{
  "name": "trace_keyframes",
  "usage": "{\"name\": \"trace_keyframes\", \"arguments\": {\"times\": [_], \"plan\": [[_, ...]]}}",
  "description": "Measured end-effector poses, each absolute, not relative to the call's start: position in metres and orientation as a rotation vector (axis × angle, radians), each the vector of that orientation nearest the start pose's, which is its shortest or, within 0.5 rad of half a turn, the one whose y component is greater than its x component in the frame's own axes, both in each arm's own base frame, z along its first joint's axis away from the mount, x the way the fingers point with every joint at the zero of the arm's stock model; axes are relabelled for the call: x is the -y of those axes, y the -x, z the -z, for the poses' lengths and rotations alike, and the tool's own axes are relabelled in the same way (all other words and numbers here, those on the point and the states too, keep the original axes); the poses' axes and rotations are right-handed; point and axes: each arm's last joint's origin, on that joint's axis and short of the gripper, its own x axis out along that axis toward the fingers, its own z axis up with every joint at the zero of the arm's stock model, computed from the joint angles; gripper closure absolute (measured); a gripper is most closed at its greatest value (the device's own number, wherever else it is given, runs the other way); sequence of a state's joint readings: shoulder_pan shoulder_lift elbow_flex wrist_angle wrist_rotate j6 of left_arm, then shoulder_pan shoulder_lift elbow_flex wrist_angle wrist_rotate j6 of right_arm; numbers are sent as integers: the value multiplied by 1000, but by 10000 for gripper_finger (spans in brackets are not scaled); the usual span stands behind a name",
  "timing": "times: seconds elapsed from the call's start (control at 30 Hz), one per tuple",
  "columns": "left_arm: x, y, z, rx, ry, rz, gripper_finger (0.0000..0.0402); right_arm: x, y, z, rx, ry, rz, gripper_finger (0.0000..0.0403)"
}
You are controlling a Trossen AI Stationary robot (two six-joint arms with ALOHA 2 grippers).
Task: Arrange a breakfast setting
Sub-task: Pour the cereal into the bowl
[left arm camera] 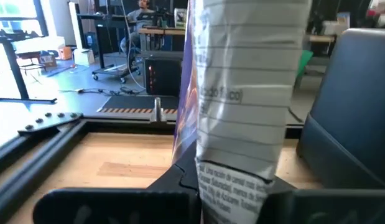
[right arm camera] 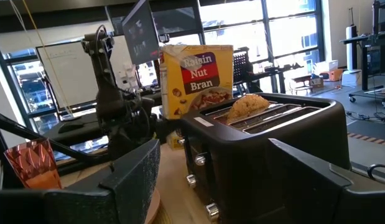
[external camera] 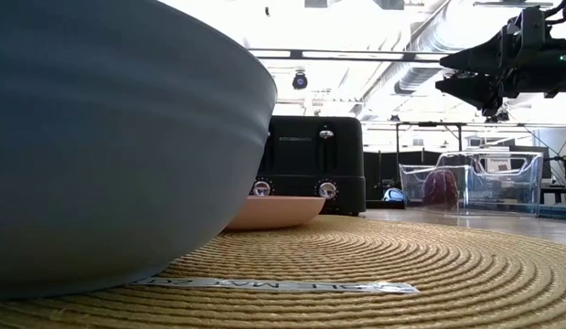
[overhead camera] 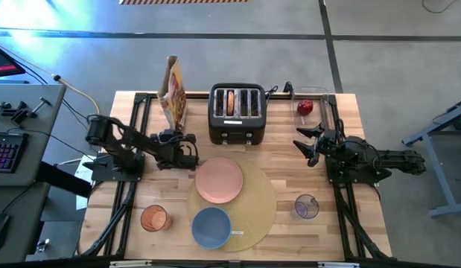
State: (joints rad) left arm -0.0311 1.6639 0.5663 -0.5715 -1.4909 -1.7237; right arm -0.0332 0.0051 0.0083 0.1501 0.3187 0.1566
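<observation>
The yellow cereal box (overhead camera: 173,93) stands at the table's far left, and my left gripper (overhead camera: 179,138) is shut on its lower part. My right gripper (overhead camera: 307,145) is open and empty above the table, right of the black toaster (overhead camera: 237,113). The bagel (right arm camera: 247,106) sticks up out of a toaster slot. The pink plate (overhead camera: 219,180) and blue bowl (overhead camera: 211,227) rest on the tan placemat (overhead camera: 256,205). The orange cup (overhead camera: 153,218) stands near left and the purplish glass (overhead camera: 305,206) near right. The red apple (overhead camera: 305,108) lies in a clear bin. No spoon shows. My left gripper holds the cereal box low down, at its narrow near side (left arm camera: 239,180), with one finger on each broad face. The fingers come level from the table's near side. The cardboard is kinked in just above the fingers. The box stands upright; its bottom end is hidden.
The clear bin (overhead camera: 319,104) stands at the far right corner. The toaster stands behind the plate, between both arms. Bare wood lies between the placemat and the right arm's base (overhead camera: 349,167). Desks and gear stand beyond the table's left edge.
</observation>
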Motion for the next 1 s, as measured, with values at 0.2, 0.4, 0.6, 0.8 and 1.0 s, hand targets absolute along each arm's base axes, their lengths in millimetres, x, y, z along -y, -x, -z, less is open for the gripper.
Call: {"name": "trace_keyframes", "arguments": {"times": [0.2, 0.4, 0.6, 0.8, 1.0], "plan": [[-19, -195, -123, -47, 96, -1531, 394, 12, -95, -180, 179, -176, 338, 119], [-15, -193, -135, -80, 61, -1504, 396, 12, -95, -180, 177, -176, 338, 119], [-6, -189, -153, -154, 12, -1437, 397, 12, -95, -179, 172, -175, 339, 119], [3, -179, -176, -228, -42, -1353, 397, 12, -95, -179, 167, -175, 339, 119], [8, -164, -201, -277, -21, -1249, 397, 12, -95, -179, 164, -174, 340, 119]]}}
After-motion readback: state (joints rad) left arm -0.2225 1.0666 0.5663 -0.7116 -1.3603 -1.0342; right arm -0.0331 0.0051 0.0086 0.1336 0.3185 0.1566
